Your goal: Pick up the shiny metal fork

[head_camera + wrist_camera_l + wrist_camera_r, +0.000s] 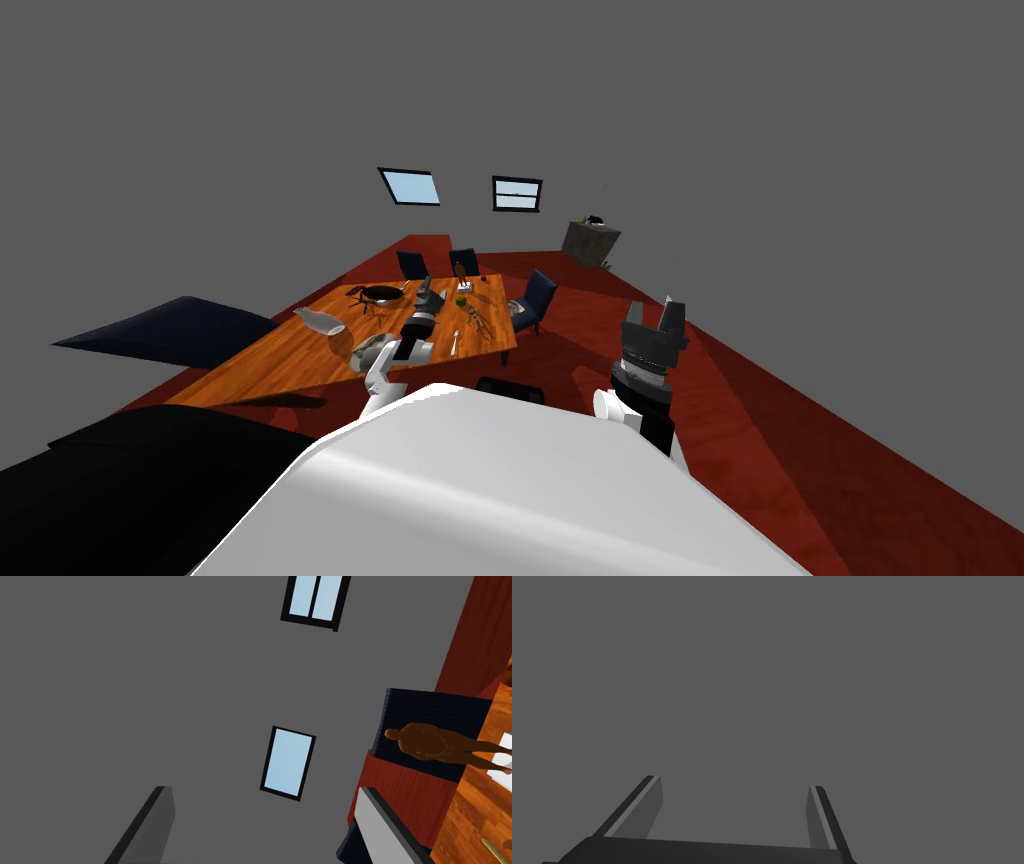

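Orange-brown wood: the table (290, 365), slanting across the middle of the head view. On it, close to its lower right edge, the fork (455, 343) — a pale, slim sliver, long axis running nearly up and down the frame with a slight lean. Too small to tell tines from handle.

Left jaws above the table at centre frame, released, fingers (150, 826) spread wide in the left wrist view. Aimed past a brown figurine (430, 743) and a dark blue chair (430, 708) toward the grey wall. Holding nothing. Fork just below and slightly right of them in the head view, nearer the table's edge and out of their line of aim.

Right jaws released too, fingers (639, 811) apart against plain grey. Up at the right of the head view over the red floor (780, 400) — well apart from the table.

Left arm judged the nearer by far. Next move probably a draw back and a tip downward, with the closing line set across the fork's long axis. Thin and flat on the wood, so likely to slip from a shallow pinch.
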Available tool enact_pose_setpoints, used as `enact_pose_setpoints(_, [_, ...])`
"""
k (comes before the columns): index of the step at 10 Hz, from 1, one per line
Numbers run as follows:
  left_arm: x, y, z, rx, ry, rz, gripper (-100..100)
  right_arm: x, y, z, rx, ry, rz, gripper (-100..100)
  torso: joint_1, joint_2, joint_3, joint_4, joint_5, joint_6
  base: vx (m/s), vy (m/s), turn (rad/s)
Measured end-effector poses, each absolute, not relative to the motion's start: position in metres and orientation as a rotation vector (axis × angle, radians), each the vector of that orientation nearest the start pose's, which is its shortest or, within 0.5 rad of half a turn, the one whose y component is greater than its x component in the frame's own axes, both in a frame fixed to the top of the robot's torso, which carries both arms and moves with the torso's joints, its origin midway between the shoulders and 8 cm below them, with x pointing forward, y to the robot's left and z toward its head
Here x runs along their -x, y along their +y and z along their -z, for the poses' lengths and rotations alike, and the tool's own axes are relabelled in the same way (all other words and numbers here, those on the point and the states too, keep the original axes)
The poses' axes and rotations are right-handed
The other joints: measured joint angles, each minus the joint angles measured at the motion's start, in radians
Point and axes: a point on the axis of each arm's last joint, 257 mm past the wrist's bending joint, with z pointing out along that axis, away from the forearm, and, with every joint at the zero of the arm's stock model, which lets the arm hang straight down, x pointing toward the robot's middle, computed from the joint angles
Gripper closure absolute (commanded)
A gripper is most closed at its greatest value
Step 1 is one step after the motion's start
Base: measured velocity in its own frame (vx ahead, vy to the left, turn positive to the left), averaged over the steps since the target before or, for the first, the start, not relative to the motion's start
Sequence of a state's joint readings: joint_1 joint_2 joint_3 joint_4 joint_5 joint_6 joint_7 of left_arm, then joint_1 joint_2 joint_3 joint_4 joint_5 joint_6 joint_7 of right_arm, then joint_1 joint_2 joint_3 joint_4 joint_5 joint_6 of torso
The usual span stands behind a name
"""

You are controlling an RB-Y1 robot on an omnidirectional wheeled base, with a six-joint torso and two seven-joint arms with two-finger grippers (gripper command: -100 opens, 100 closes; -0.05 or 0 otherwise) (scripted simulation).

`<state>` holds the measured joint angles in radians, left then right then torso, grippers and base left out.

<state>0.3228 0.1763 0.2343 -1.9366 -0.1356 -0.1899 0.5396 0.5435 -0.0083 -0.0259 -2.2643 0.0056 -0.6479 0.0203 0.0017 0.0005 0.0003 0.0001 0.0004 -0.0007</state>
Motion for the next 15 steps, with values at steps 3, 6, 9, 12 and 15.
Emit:
enact_pose_setpoints(3, [-0.428,0.434,0.147,1.257,0.793,1.239,-100,-0.316,-0.285,-0.031,-0.559,0.563,-1.261,0,0.0,0.0,0.0,0.0,0.0,0.0,-0.014,0.011,-0.202])
enact_pose_setpoints(6, [-0.429,0.473,0.164,1.368,0.741,1.202,-100,-0.316,-0.285,-0.031,-0.559,0.564,-1.261,0,0.001,0.0,0.0,0.0,0.0,0.0,-0.016,0.015,-0.245])
enact_pose_setpoints(9, [-0.418,0.522,0.195,1.499,0.663,1.137,-100,-0.316,-0.285,-0.031,-0.559,0.563,-1.261,0,0.0,0.0,0.0,0.0,0.0,0.0,-0.016,0.013,-0.221])
enact_pose_setpoints(12, [-0.407,0.559,0.218,1.608,0.585,1.094,-100,-0.316,-0.285,-0.031,-0.559,0.564,-1.261,0,0.0,-0.001,0.0,0.0,0.0,0.0,-0.009,0.01,-0.139])
enact_pose_setpoints(15, [-0.386,0.596,0.245,1.729,0.471,1.04,-100,-0.316,-0.285,-0.031,-0.559,0.564,-1.26,0,0.001,0.0,0.0,0.0,0.0,-0.001,-0.013,0.019,-0.148])
